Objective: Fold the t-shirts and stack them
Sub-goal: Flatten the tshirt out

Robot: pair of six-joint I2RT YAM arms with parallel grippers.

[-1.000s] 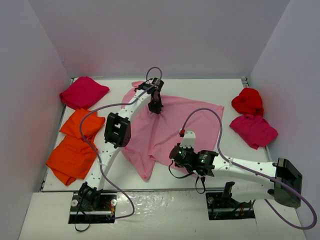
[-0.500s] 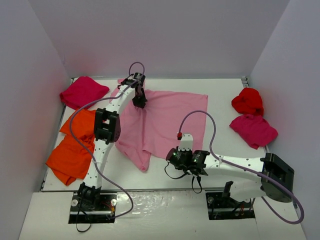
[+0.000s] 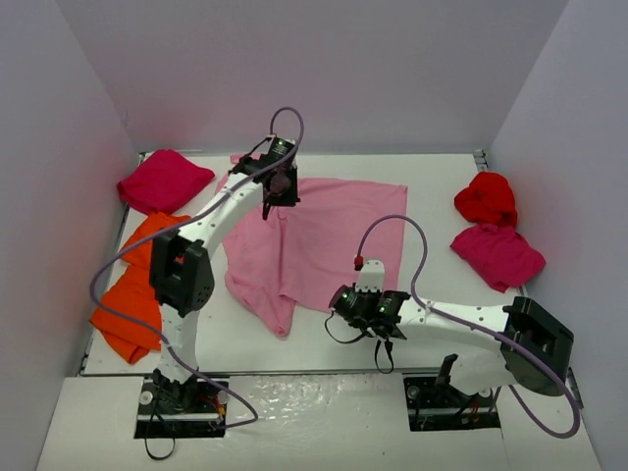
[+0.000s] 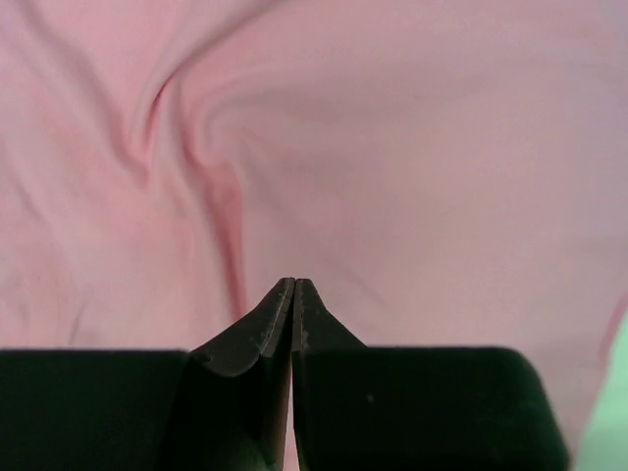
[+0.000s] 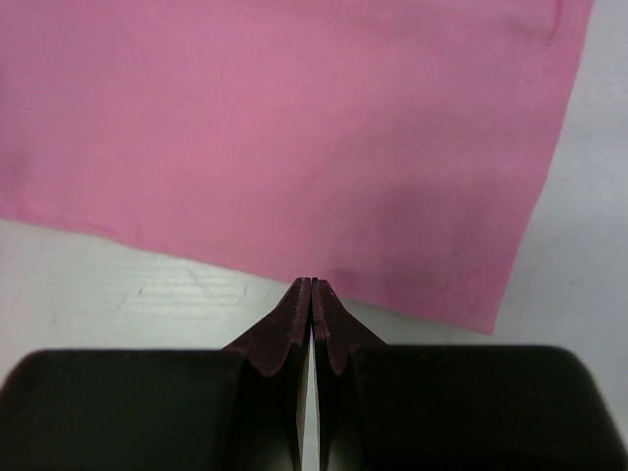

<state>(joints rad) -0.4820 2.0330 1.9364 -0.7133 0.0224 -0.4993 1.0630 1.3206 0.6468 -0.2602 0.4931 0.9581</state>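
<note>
- Pink t-shirt (image 3: 324,235) lies spread and creased in the middle of the white surface (image 3: 442,186).
- Left hand (image 4: 294,285), fingers pressed tight together, hovers above the shirt's far-left part.
- Right hand (image 5: 312,285), likewise closed, is at the near hem.
- Two orange t-shirts (image 3: 142,285) and a magenta t-shirt (image 3: 162,180) lie bunched at the left.
- Red t-shirt (image 3: 486,198) and second magenta t-shirt (image 3: 497,255) lie at the right.

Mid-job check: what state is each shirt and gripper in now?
pink t-shirt: spread open, wrinkled, not folded
orange t-shirts: rumpled, overlapping, not folded
left magenta t-shirt: bunched up
red t-shirt: crumpled heap
right magenta t-shirt: bunched up
left gripper: shut, tips over pink cloth
right gripper: shut, tips at pink hem
</note>
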